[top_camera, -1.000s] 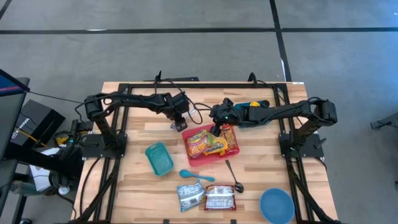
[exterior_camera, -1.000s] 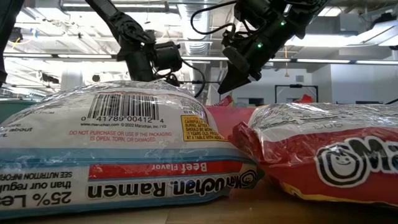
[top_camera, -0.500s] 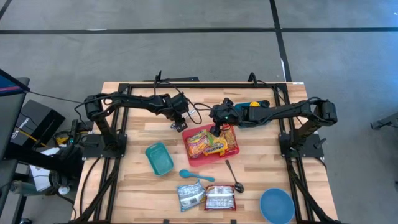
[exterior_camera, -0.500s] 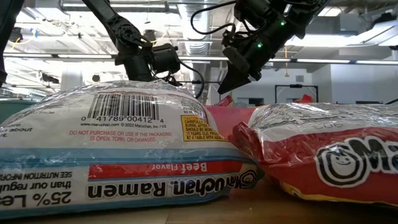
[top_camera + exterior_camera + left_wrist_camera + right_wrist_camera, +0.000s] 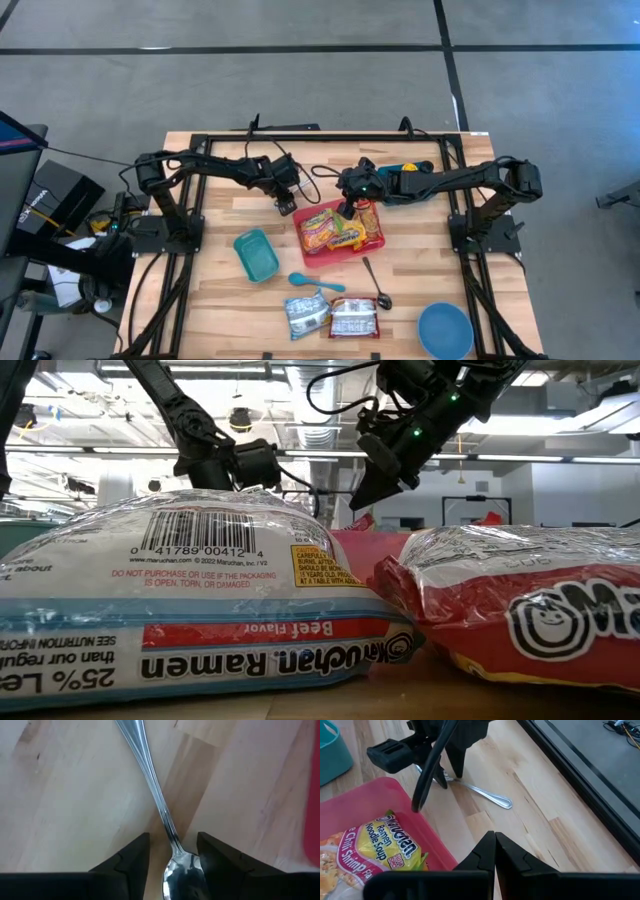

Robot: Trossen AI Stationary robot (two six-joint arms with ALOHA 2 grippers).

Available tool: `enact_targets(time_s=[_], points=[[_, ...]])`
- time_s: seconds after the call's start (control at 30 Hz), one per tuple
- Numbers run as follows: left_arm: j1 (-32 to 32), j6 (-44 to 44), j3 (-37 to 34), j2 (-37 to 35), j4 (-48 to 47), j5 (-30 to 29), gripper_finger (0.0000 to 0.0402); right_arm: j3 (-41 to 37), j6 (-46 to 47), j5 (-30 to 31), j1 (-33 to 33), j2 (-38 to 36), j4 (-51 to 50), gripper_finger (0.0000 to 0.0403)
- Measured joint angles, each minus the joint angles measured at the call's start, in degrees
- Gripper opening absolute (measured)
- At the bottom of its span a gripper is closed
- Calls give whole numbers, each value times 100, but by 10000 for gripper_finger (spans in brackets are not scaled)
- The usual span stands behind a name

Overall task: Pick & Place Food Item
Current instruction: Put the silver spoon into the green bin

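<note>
A metal spoon (image 5: 155, 785) lies flat on the wooden table just left of the red tray (image 5: 352, 252); its handle (image 5: 487, 795) points toward the far edge. My left gripper (image 5: 172, 840) is open and points steeply down, one finger on each side of the spoon's neck just above the bowl (image 5: 182, 875). In the high view this gripper (image 5: 287, 205) is at the tray's far-left corner. Ramen packets (image 5: 322, 228) lie in the tray. My right gripper (image 5: 347, 210) hangs shut over the tray's far edge, holding nothing (image 5: 494, 837).
A teal container (image 5: 256, 254), a blue spoon (image 5: 315, 283) and a second metal spoon (image 5: 377, 285) lie nearer the front. Two ramen packets (image 5: 307, 315) (image 5: 354, 318) and a blue bowl (image 5: 445, 330) sit at the near edge. Black frame rails (image 5: 330, 137) border the table.
My left gripper has sunk toward the table, down over the spoon by the tray's far-left corner. The spoon has stayed where it was.
</note>
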Motion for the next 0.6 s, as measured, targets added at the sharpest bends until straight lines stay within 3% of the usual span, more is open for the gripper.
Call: enact_targets(time_s=[0.6], points=[[2,-3,-77,11,342,7,116,0,0,-1,7,0,45,1]])
